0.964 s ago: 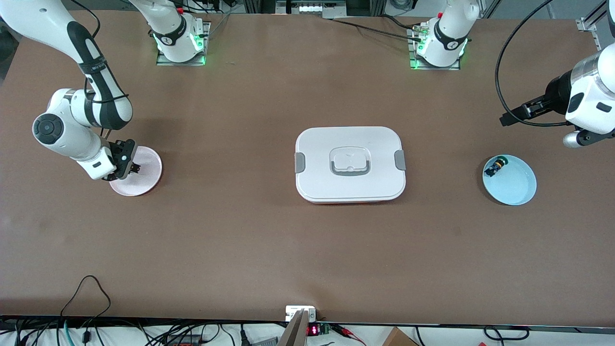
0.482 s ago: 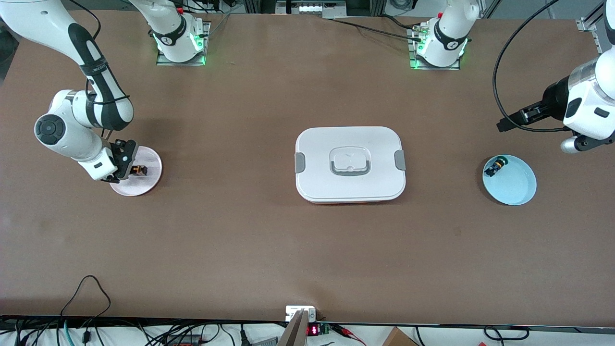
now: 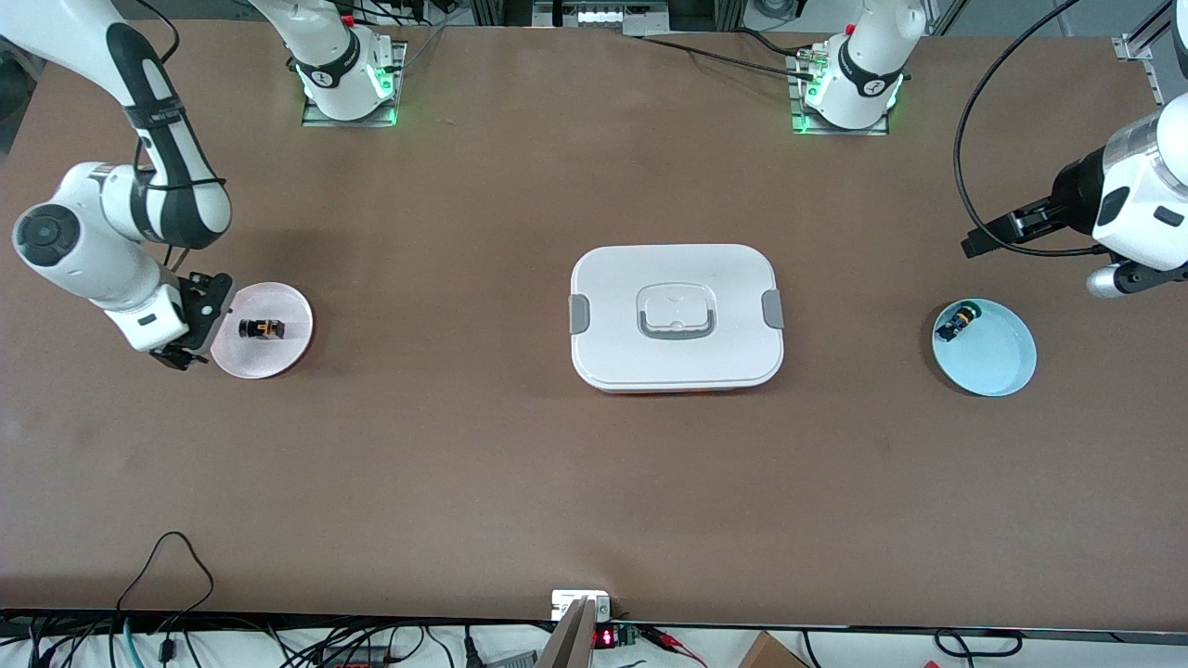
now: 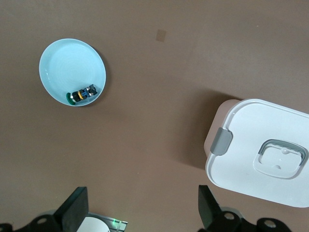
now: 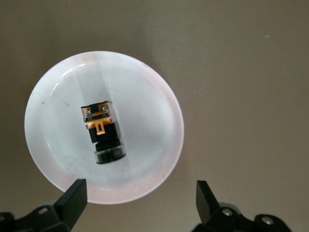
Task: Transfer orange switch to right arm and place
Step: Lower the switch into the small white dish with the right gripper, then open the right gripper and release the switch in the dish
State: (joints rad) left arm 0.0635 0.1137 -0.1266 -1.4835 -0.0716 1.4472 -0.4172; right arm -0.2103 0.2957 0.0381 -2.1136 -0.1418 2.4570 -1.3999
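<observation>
The orange switch [image 3: 261, 327] lies on its side on the pink plate [image 3: 281, 359] at the right arm's end of the table, free of any gripper. In the right wrist view the switch [image 5: 103, 130] shows its orange band, in the middle of the plate [image 5: 145, 116]. My right gripper [image 3: 197, 323] is open and empty, over the plate's rim on the side toward the right arm's end; its own view shows it [image 5: 140, 198] with jaws wide apart. My left gripper [image 3: 989, 232] is open and empty, up over bare table beside the light blue plate [image 3: 998, 362]; it also shows in its own view [image 4: 142, 208].
A small black switch with a green cap [image 3: 957, 322] lies in the light blue plate, also in the left wrist view [image 4: 82, 94]. A large white lidded container [image 3: 677, 269] with grey clips sits in the middle of the table, also in the left wrist view [image 4: 241, 159].
My right gripper has opened, left the orange switch on the pink plate, and drawn back toward the right arm's end. My left gripper shifted slightly.
</observation>
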